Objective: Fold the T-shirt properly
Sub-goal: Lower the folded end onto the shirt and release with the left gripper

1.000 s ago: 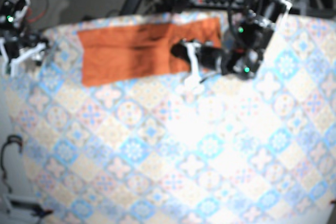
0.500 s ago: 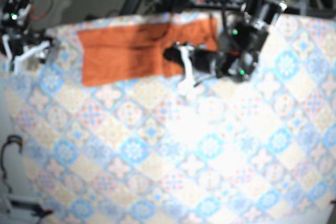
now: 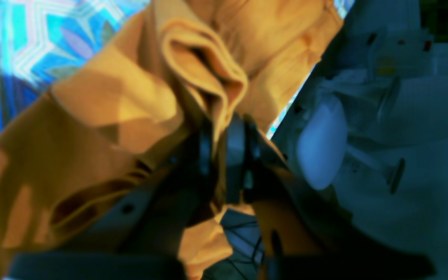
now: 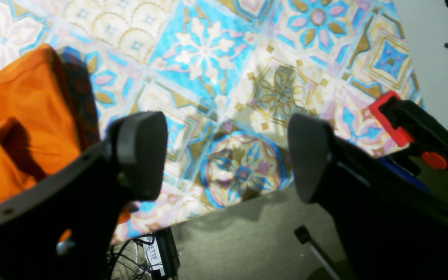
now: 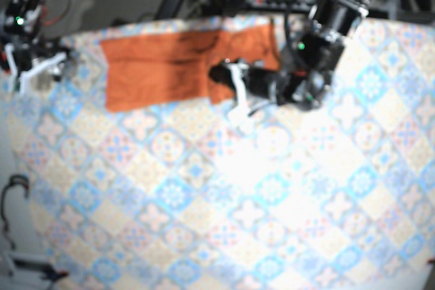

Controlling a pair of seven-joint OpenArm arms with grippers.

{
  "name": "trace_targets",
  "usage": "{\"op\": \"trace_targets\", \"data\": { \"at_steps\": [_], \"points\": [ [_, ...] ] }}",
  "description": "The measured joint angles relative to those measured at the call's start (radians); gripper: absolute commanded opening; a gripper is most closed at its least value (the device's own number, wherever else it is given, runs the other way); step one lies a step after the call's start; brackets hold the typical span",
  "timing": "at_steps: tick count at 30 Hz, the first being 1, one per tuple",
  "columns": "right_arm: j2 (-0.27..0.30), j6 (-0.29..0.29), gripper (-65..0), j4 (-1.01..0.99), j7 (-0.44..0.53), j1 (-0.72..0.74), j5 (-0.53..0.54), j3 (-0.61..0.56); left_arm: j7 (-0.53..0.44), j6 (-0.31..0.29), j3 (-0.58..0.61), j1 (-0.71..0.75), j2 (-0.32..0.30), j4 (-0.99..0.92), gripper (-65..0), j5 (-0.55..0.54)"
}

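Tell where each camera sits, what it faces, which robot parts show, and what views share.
Base: overhead, facing down on the table; left arm and right arm show.
Left wrist: on left arm, facing along left end effector, shut on the shirt.
Right wrist: on right arm, facing down past open right end effector at table edge.
Shared: shirt, in all three.

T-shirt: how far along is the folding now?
Seemingly done: the T-shirt lies as a long band, perhaps folded lengthwise. In hand: the left gripper is shut on a bunched fold at one end. Left: folding it across; the right gripper is open, holding nothing.
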Motion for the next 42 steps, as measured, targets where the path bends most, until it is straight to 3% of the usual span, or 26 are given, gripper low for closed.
{"op": "trace_targets", "data": {
  "at_steps": [4, 16, 21, 31, 36, 38, 42],
  "points": [
    [0.0, 0.0, -18.4, 0.0, 0.0, 0.0, 0.0, 0.0, 0.0, 0.0, 0.0, 0.0, 0.002, 0.0, -63.8, 0.0],
    [0.0, 0.0, -18.4, 0.0, 0.0, 0.0, 0.0, 0.0, 0.0, 0.0, 0.0, 0.0, 0.002, 0.0, -16.7, -0.008],
    [0.0, 0.0, -18.4, 0.0, 0.0, 0.0, 0.0, 0.0, 0.0, 0.0, -0.005, 0.0, 0.002, 0.0, -7.3, -0.014],
    [0.0, 0.0, -18.4, 0.0, 0.0, 0.0, 0.0, 0.0, 0.001, -0.004, -0.165, 0.001, -0.013, 0.001, -7.3, -0.143],
    [0.0, 0.0, -18.4, -0.001, 0.0, 0.001, 0.0, 0.0, -0.002, -0.004, -0.197, 0.015, -0.049, 0.001, -9.6, -0.162],
    [-0.001, 0.0, -18.4, -0.001, 0.0, 0.001, 0.0, 0.0, 0.0, -0.004, -0.204, 0.032, -0.068, 0.001, -16.5, -0.161],
    [0.0, 0.0, -18.4, -0.001, 0.0, 0.006, 0.0, 0.0, 0.0, -0.004, -0.259, 0.088, -0.093, 0.001, -40.8, -0.174]
  ]
}}
